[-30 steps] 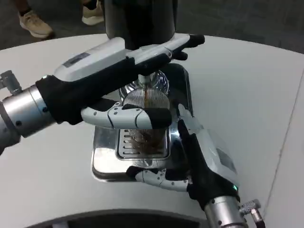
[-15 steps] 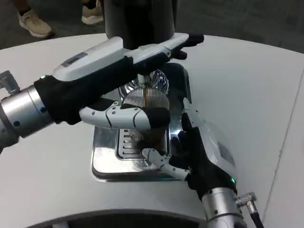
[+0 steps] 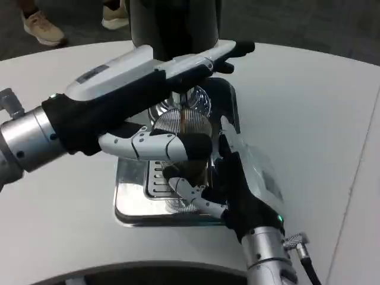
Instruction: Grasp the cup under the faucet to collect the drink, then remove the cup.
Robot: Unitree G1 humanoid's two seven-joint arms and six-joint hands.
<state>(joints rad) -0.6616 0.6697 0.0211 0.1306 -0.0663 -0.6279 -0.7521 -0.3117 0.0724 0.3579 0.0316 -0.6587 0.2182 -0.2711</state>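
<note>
A clear ribbed cup [image 3: 181, 127] stands on the chrome drip tray [image 3: 127, 202] under the faucet [image 3: 179, 100], and a thin brown stream falls into it. My left hand [image 3: 139, 80] reaches across from the left. Its long fingers [image 3: 222, 52] lie straight over the faucet and its thumb [image 3: 160, 145] curls across the cup's front near the rim. My right hand [image 3: 240, 178] comes in from the lower right. Its thumb [image 3: 190, 191] is at the cup's lower front and its fingers [image 3: 228, 139] are against the cup's right side. The cup's lower half is mostly hidden.
The dark dispenser body [image 3: 175, 24] rises behind the faucet at the top. The white round table [image 3: 309, 119] spreads to the right. A person's shoes [image 3: 41, 29] stand on the floor beyond the table's far left edge.
My right hand has moved up and left from the tray's front edge and closed in around the cup's lower right side. My left hand has stayed in place, and the stream keeps running.
</note>
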